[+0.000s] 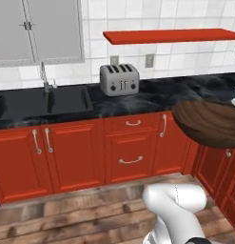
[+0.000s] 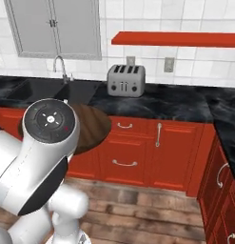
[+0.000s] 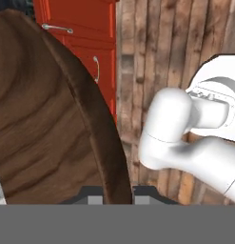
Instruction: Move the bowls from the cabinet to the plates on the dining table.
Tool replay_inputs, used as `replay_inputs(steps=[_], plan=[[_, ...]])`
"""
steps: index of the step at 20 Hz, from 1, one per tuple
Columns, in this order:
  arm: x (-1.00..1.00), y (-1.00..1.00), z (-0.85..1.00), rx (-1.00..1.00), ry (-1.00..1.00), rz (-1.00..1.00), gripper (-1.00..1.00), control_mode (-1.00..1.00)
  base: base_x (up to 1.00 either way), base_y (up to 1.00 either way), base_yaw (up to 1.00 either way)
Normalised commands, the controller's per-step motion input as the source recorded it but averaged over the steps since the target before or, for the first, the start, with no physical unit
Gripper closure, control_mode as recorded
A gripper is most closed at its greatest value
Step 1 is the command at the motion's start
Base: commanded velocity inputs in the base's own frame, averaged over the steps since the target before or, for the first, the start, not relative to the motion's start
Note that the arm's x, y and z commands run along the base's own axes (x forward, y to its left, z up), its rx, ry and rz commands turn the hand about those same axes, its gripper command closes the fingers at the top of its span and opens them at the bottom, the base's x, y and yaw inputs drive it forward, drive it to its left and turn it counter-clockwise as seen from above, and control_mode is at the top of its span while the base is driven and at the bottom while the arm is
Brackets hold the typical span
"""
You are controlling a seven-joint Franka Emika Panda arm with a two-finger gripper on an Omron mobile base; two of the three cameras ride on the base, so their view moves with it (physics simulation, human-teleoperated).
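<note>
Black marble counter (image 1: 157,97) over red fronts, silver toaster (image 1: 119,79) on it, sink (image 1: 40,101) set in

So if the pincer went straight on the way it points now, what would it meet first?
Probably the wooden floor: the pincer, shut on the rim of the brown bowl, looks down at the planks, with the red drawers beside that line. Depth is unclear.
</note>
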Motion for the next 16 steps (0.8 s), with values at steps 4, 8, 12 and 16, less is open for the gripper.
replay_inputs(steps=[4, 8, 12, 16], plan=[[0.00, 0.00, 0.00, 0.00, 0.00, 0.00, 1.00, 1.00, 0.46, -0.11, -0.47], [0.00, 0.00, 0.00, 0.00, 0.00, 0.00, 1.00, 1.00, 0.22, -0.09, -0.60], [0.00, 0.00, 0.00, 0.00, 0.00, 0.00, 1.00, 1.00, 0.10, -0.11, -0.66], [0.00, 0.00, 0.00, 0.00, 0.00, 0.00, 1.00, 1.00, 0.18, 0.04, -0.61]])
